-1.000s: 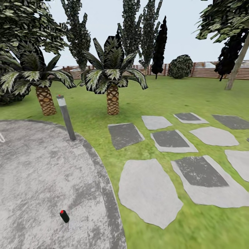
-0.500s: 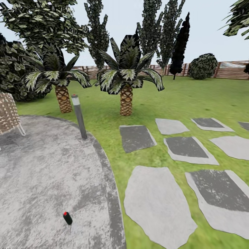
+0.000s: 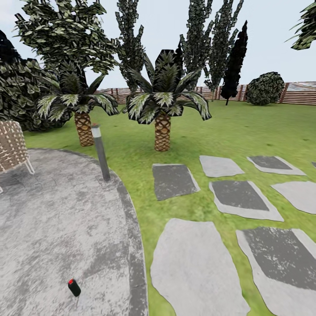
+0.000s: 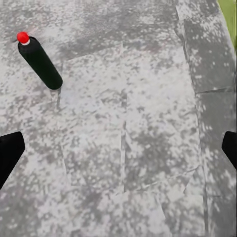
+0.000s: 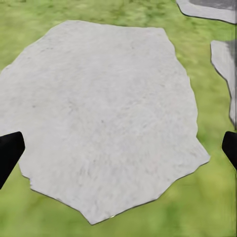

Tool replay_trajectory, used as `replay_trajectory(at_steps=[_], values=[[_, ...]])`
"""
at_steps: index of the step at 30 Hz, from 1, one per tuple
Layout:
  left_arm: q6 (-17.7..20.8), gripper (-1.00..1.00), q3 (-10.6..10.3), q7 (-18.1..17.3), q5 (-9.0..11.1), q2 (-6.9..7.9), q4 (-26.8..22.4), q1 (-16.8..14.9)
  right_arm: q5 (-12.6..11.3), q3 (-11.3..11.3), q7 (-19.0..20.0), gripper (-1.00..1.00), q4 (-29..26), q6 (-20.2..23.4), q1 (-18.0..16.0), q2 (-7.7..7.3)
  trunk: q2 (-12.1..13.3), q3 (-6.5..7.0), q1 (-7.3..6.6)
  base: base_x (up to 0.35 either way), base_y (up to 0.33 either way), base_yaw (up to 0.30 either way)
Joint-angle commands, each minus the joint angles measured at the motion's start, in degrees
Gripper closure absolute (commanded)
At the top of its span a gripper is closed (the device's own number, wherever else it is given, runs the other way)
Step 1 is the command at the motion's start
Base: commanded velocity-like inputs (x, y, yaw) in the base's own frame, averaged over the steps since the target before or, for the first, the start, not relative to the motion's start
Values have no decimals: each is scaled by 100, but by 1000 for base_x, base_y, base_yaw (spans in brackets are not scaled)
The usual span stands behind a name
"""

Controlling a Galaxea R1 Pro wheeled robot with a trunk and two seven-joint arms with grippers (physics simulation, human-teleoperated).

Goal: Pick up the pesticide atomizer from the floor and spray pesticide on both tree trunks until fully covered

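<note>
The pesticide atomizer (image 3: 73, 287), a small black cylinder with a red tip, lies on the grey paved floor at the lower left of the head view. In the left wrist view the atomizer (image 4: 39, 61) lies on the paving, ahead of and to one side of my left gripper (image 4: 118, 153), which is open and holds nothing. My right gripper (image 5: 118, 153) is open too and hangs over a pale stepping stone (image 5: 98, 118). Both palm trunks are in view, and no pesticide is in view. The garden's lawn (image 3: 245, 127) runs back to the slat fence (image 3: 303, 94).
A short bollard lamp (image 3: 101, 151) stands at the paving's edge. Two low palms (image 3: 162, 131) (image 3: 84, 127) grow on the grass behind it. A wicker chair (image 3: 11, 147) sits at the left edge. Several stepping stones (image 3: 193, 267) lie in the grass on the right.
The camera has swung left, so the whole picture has shifted right and the wicker chair has come into view. The atomizer now sits lower and further left in the head view.
</note>
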Motion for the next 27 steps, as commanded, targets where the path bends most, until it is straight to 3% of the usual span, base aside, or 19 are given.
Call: replay_trajectory(at_steps=[1, 21, 27], values=[[-2, -100, -1, 0, 0, 0, 0, -4, 0, 0, 0, -100, 0, 0, 0, 0, 0, 0, 0, 180, -230, 0], [-4, -100, 0, 0, 1, 0, 0, -3, 0, 0, -8, -100, 1, 0, 1, 0, 0, 0, 0, 178, -231, 3], [-3, -100, 2, 0, 1, 0, 0, -1, 0, 0, -9, -100, 5, 0, 0, 0, 0, 0, 0, 176, -231, 192]])
